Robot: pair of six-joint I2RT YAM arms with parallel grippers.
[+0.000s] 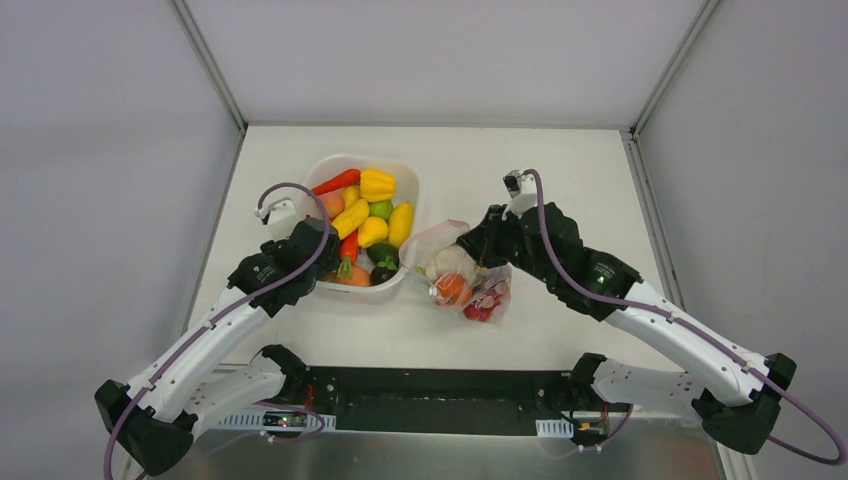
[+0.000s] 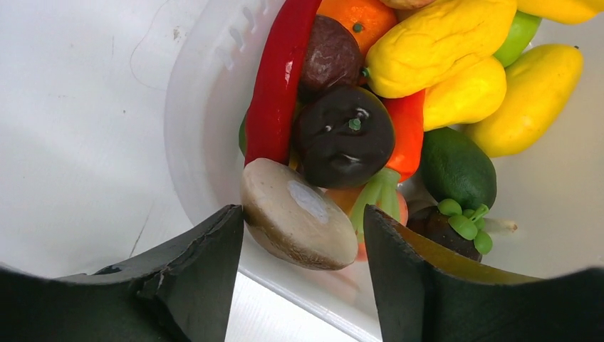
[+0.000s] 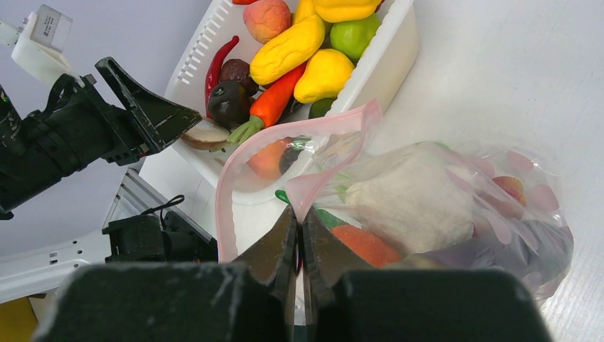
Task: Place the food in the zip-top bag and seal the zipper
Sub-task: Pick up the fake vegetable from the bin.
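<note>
Brown mushroom point(image 2: 298, 215) bracketed, not gripped
left gripper point(image 2: 303, 214) jaws apart either side of it at tub point(image 2: 206, 107) rim; close square on the cap, looks slick; right gripper point(image 3: 299, 222) pinched on zipper point(image 3: 229, 171), holding zip-top bag point(image 3: 427, 196) mouth open beside tub.

We are logging bright, even, diffuse light from above in all three views. The white worktop point(image 1: 560, 180) is reading bright but not blown out, and shadows under the arms are falling soft and faint. The glossy food point(image 2: 434, 46) is showing small white glare spots in the left wrist view. The zip-top bag point(image 3: 427, 192) is glinting along its creases. The left gripper point(image 2: 303, 221) and right gripper point(image 3: 300, 235) are appearing soft-edged at close range. We are finding the top view sharp throughout.
</note>
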